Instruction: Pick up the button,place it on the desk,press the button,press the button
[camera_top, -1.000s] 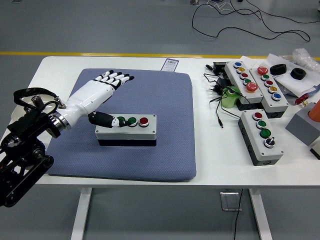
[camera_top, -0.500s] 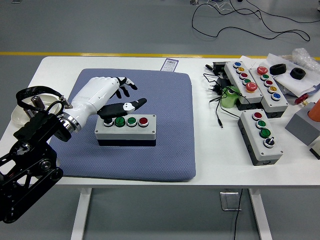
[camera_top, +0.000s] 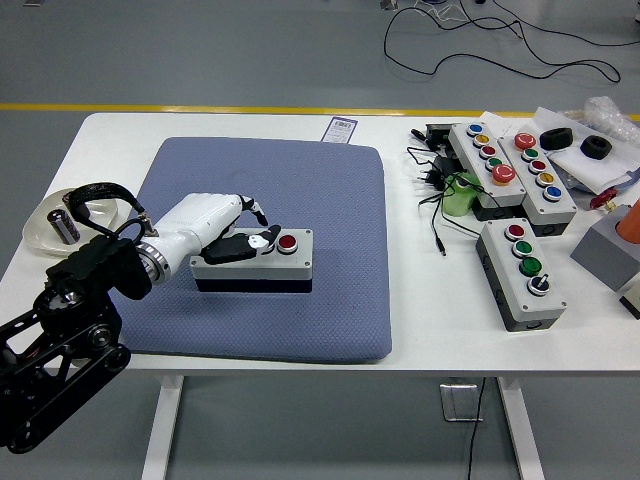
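A grey button box (camera_top: 254, 262) with a black base lies on the blue mat (camera_top: 300, 200), left of centre. Its red button (camera_top: 288, 241) at the right end shows; the other buttons are covered by my left hand (camera_top: 252, 233). The white left hand lies over the box's top, fingers curled, with one black-and-white finger (camera_top: 262, 239) stretched flat along the button row, its tip just left of the red button. The hand holds nothing. My right arm is out of sight.
Three more button boxes (camera_top: 521, 271) (camera_top: 487, 167) (camera_top: 546, 182) sit at the right with black cables (camera_top: 435, 190) and a green object (camera_top: 462, 192). A white bowl (camera_top: 45, 225) is at the left edge. Black rings (camera_top: 597, 147) lie on white paper far right.
My left hand has dropped and moved to the right, from raised above the box onto its top. Its fingers have curled, and one finger now lies on the button row.
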